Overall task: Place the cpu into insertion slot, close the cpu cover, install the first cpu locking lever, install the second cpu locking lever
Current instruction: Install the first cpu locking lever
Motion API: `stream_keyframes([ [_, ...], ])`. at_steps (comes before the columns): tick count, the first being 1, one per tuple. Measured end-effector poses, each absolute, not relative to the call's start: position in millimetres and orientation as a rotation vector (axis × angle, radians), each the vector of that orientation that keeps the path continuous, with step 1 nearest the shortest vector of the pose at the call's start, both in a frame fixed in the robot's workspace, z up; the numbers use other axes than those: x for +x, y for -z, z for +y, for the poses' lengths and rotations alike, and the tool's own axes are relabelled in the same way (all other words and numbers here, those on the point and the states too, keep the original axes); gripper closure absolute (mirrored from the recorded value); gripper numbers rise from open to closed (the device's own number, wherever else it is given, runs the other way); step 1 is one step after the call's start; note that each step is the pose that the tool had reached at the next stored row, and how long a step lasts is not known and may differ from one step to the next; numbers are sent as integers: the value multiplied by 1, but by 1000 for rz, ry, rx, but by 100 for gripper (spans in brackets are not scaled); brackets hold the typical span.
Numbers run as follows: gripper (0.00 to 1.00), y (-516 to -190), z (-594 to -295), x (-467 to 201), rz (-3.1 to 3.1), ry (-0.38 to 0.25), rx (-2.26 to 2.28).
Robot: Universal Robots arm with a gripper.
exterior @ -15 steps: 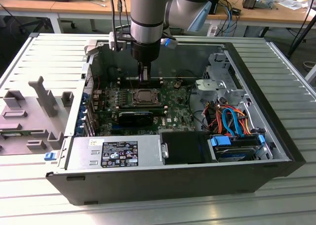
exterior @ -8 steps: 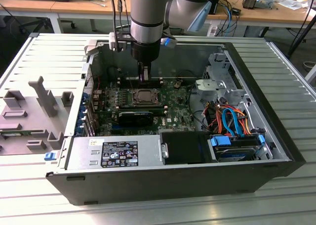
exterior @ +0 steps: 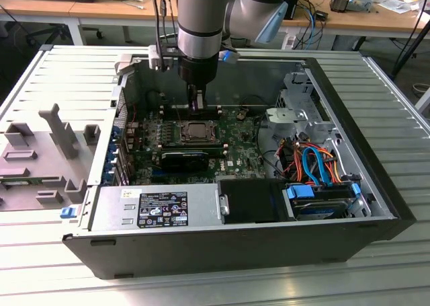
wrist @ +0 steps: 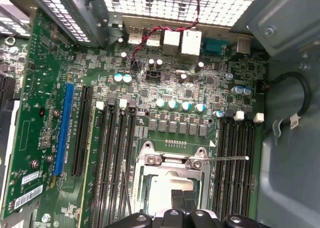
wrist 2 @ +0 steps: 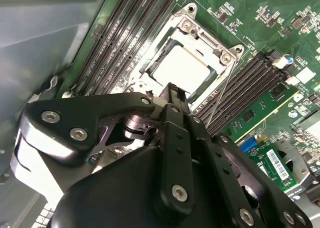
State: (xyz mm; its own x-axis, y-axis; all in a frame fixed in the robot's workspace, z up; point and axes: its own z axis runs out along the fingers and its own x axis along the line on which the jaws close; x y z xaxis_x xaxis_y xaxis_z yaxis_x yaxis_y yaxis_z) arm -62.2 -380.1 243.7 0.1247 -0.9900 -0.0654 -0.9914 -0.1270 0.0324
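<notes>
Second wrist view: pincer tip poised over a seated chip

The pincer's (wrist 2: 172, 91) fingers are drawn together with nothing seen between them. Its tip hangs just above one edge of the cpu (wrist 2: 181, 67). The cpu lies flat inside the insertion slot (wrist 2: 189, 10). The cpu cover (wrist 2: 206, 41) seems to be down around it, with the silver top showing through its window.

In the first wrist view, one thin locking lever (wrist: 225, 159) sticks out sideways across the memory slots (wrist: 240, 188), unlatched. A second thin wire (wrist: 126, 195) runs free along the socket's other side. By my reading, the first lever is the step in hand.

To do it well, the closed tip should bear on the wire itself, near its free end. It should press straight down, then sweep the wire under its hook without slipping onto the green board or the memory slots. A slow push matters, because the wire looks springy and could skid off so narrow a tip.

In the exterior view the arm stands upright over the open computer case (exterior: 235, 242).
</notes>
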Motion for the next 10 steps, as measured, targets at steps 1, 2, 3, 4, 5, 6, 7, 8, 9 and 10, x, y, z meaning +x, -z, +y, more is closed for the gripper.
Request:
stream_keyframes([
  [1,89,-244,-380,-62,2053,-110,-2351],
  [2,89,-244,-380,-62,2045,-110,-2358],
  [3,89,-244,-380,-62,2035,-110,-2367],
  [4,89,-244,-380,-62,2027,-111,-2374],
  [5,89,-244,-380,-62,2009,-111,-2390],
  [6,89,-244,-380,-62,2001,-111,-2398],
  [7,89,-244,-380,-62,1993,-111,-2404],
  [8,89,-244,-380,-62,1978,-111,-2417],
  [9,89,-244,-380,-62,1964,-111,-2429],
  [10,89,-244,-380,-62,1957,-111,-2435],
])
